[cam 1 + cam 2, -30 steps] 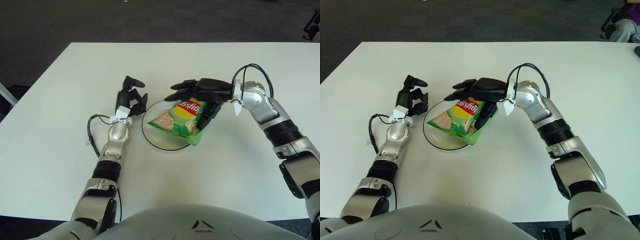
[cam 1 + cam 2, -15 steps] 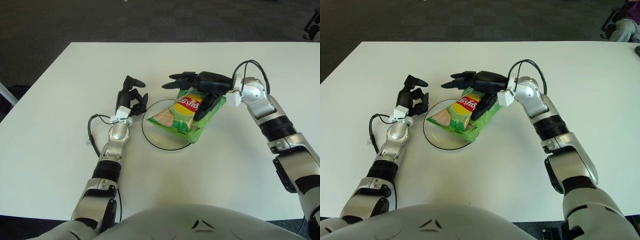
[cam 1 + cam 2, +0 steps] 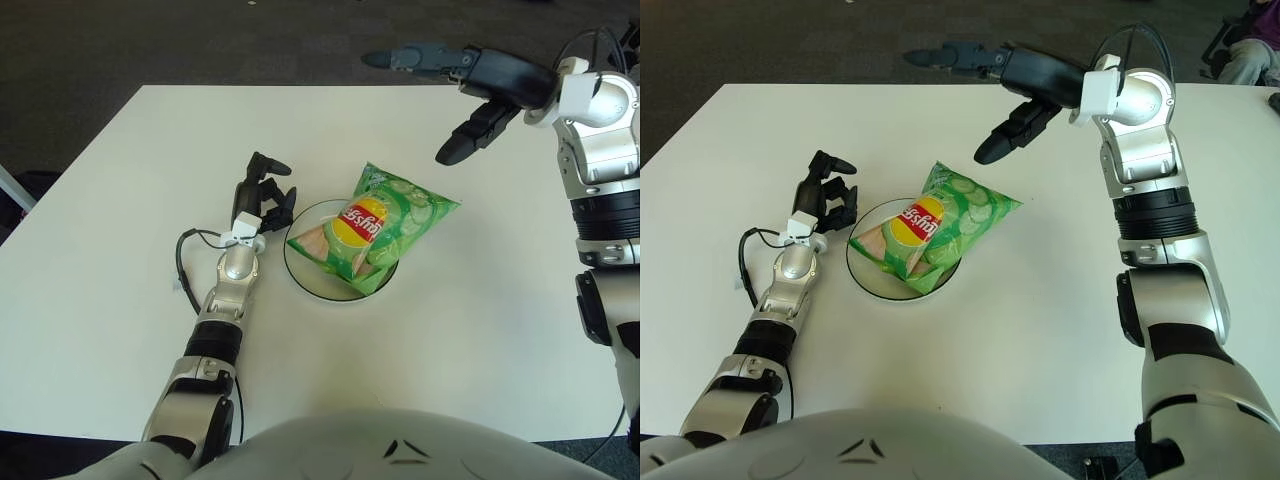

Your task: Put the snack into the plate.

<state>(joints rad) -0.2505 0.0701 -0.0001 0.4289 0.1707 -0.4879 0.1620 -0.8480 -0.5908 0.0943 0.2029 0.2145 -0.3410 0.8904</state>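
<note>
**Snack bag lies on plate, right hand open above**

Snack bag point(image 3: 372, 227), green w/ a red-yellow logo, lies across the white plate point(image 3: 300, 276) near the middle of the white table point(image 3: 110, 290). Its lower-left part covers most of the plate; its upper-right corner sticks out over the plate rim onto the table. Nothing is holding it.

Right hand point(image 3: 470, 85) is high above the far side of the table, well apart from the bag, up and to the right of it. Its fingers are spread wide and long, holding nothing.

Left hand point(image 3: 262, 198) shows just beside the plate, on its left side. Its fingers are loosely bent, w/ nothing between them. A thin black cable point(image 3: 183, 255) loops beside the left forearm.
</note>
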